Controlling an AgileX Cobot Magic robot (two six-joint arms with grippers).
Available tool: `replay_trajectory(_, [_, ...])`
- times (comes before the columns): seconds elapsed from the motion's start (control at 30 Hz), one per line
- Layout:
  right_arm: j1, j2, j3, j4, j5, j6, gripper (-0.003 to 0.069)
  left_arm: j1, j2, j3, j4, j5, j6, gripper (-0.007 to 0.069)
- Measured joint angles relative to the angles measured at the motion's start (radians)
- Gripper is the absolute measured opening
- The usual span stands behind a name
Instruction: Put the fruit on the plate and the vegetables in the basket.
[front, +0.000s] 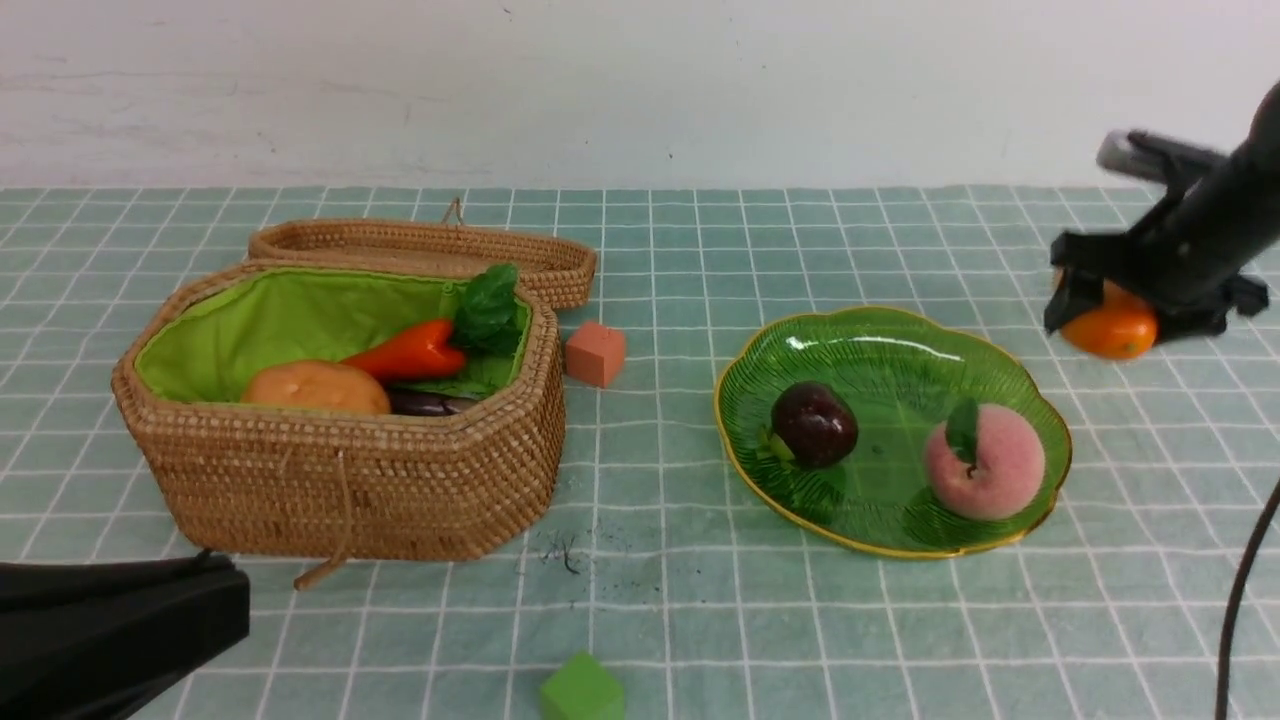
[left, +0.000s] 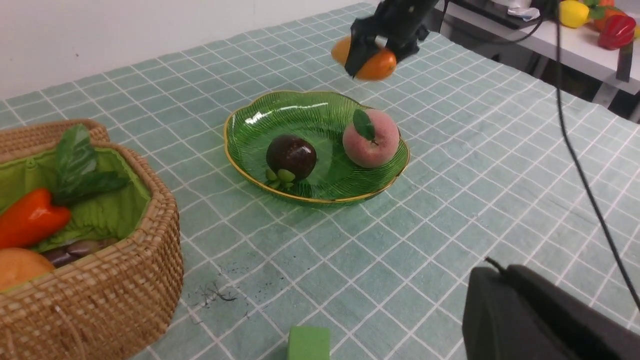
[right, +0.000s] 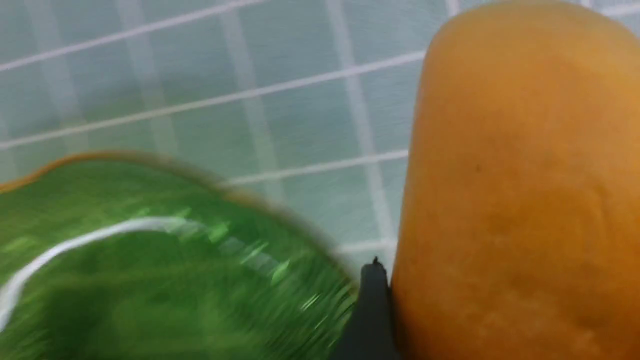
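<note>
My right gripper (front: 1140, 315) hangs in the air just right of the green plate (front: 880, 325), shut on the orange-yellow mango (front: 1115, 330) (left: 375, 64) (right: 520, 190). One black finger (right: 372, 310) presses the mango's side, with the plate's rim (right: 150, 280) blurred below. On the plate (left: 300, 112) lie the dark mangosteen (front: 815, 424) (left: 291, 156) and the pink peach (front: 985, 462) (left: 371, 139). The wicker basket (front: 350, 480) (left: 100, 300) holds a red pepper, a potato (front: 315, 387) and an eggplant (front: 430, 403). My left gripper (front: 120, 630) (left: 500, 270) rests shut and empty at the near left.
The basket's lid (front: 420, 250) lies open behind it. A salmon cube (front: 596, 353) sits between basket and plate, and a green cube (front: 582, 688) (left: 308, 343) near the front edge. A black cable (front: 1240, 600) hangs at the right.
</note>
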Motion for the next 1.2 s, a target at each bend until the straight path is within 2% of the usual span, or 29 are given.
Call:
replay_trajectory(0.07, [0.033, -0.039, 0.001, -0.002, 0.029, -0.005, 0.0573, 0.0, 0.0, 0.0, 0.0, 0.0, 0.0, -0.0013])
replay_trajectory(0.17, [0.174, -0.093, 0.023, -0.003, 0.111, -0.008, 0.0573, 0.0, 0.0, 0.0, 0.0, -0.002, 0.0, -0.0013])
replay_trajectory(0.2, [0.174, -0.093, 0.023, -0.003, 0.111, -0.008, 0.0573, 0.0, 0.0, 0.0, 0.0, -0.002, 0.0, -0.0013])
replay_trajectory(0.3, [0.268, -0.061, 0.042, -0.037, 0.103, 0.027, 0.0573, 0.0, 0.0, 0.0, 0.0, -0.003, 0.0, -0.0013])
replay_trajectory(0.5, [0.287, 0.003, 0.047, -0.123, 0.05, 0.081, 0.0579, 0.0, 0.0, 0.0, 0.0, -0.006, 0.001, -0.0013])
replay_trajectory(0.7, [0.287, -0.017, 0.047, -0.106, 0.058, 0.086, 0.068, 0.0, 0.0, 0.0, 0.0, -0.006, 0.001, -0.0013])
replay_trajectory(0.8, [0.287, -0.053, 0.047, -0.103, 0.084, 0.086, 0.0674, 0.0, 0.0, 0.0, 0.0, -0.007, 0.001, -0.0013])
replay_trajectory(0.9, [0.287, -0.145, 0.047, -0.099, 0.144, 0.074, 0.0623, 0.0, 0.0, 0.0, 0.0, -0.013, 0.001, -0.0013])
replay_trajectory(1.03, [0.287, -0.343, 0.082, -0.104, 0.241, 0.04, 0.04, 0.0, -0.007, 0.004, 0.0, -0.04, -0.002, -0.0013])
replay_trajectory(1.07, [0.287, -0.353, 0.087, -0.104, 0.242, 0.04, 0.0388, 0.0, -0.008, 0.006, 0.0, -0.042, -0.004, -0.0013])
replay_trajectory(1.1, [0.287, -0.392, 0.108, -0.106, 0.247, 0.036, 0.0339, 0.0, -0.019, 0.018, 0.0, -0.057, -0.009, -0.0013])
replay_trajectory(1.13, [0.287, -0.475, 0.159, -0.109, 0.248, 0.034, 0.0253, 0.0, -0.048, 0.053, -0.003, -0.086, -0.024, -0.0013])
replay_trajectory(1.2, [0.287, -0.598, 0.284, -0.112, 0.253, 0.034, 0.0133, 0.0, -0.118, 0.144, -0.008, -0.157, -0.047, -0.0013])
